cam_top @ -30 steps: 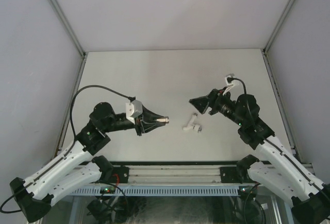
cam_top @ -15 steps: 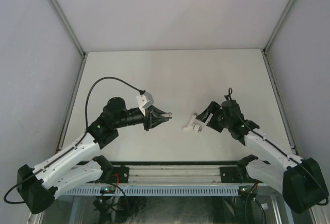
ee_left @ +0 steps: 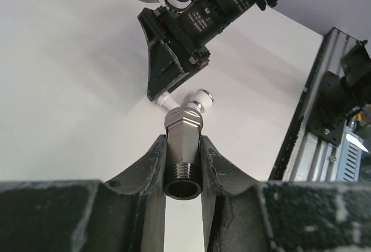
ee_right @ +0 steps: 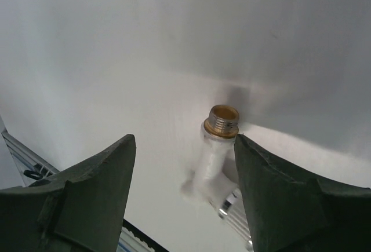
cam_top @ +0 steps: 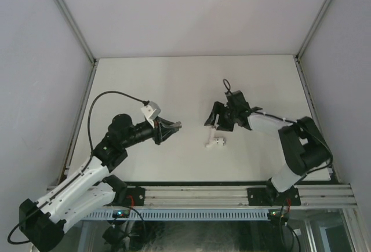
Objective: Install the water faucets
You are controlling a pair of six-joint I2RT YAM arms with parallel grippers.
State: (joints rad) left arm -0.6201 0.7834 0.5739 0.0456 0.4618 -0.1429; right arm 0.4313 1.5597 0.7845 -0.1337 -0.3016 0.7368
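The right claw [ee_right: 184, 148] stood with its jaws apart, one dark finger on each side of the bent white plastic tap [ee_right: 213, 162], which lay on the pale matte table [cam_top: 174, 84] below it. Whether the right-hand finger brushed the tap could not be told.

To do this pick well, the claw probably needed to come down centred on the white body and close across that, not on the collar, so the threaded end stayed free for joining. A squeeze off-centre could have rolled or flicked so light a part away.

The left claw [cam_top: 169, 128] was clamped on the short grey metal fitting [ee_left: 183, 148], held off the table and well apart from the tap, pointing towards it. It likely did best to hold steady and keep the fitting's bore in line for mating.

The tap had a brass-coloured threaded collar [ee_right: 223, 120] at one end and a silvery ribbed knob [ee_right: 235, 217] at the elbow's other side. The fitting showed a hexagonal waist, a threaded rim and a dark hollow bore facing the wrist camera.
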